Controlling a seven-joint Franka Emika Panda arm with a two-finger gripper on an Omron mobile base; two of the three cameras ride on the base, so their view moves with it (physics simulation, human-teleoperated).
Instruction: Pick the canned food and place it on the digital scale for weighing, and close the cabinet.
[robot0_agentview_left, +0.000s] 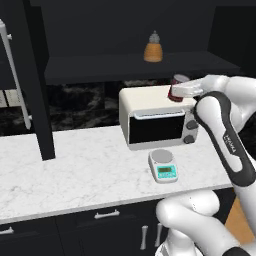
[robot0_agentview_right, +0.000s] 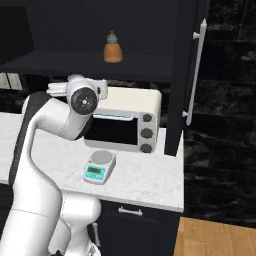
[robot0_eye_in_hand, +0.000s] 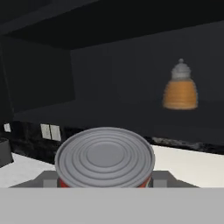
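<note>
Above toaster oven, gripper holding canned food, cabinet open

White marble counter, black marbled backsplash, wood floor, black lower drawers.

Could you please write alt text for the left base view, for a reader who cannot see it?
The white robot arm holds the red canned food in its gripper above the cream toaster oven. The digital scale sits bare on the marble counter before the oven. The upper cabinet is open, an orange bottle on its shelf.
</note>
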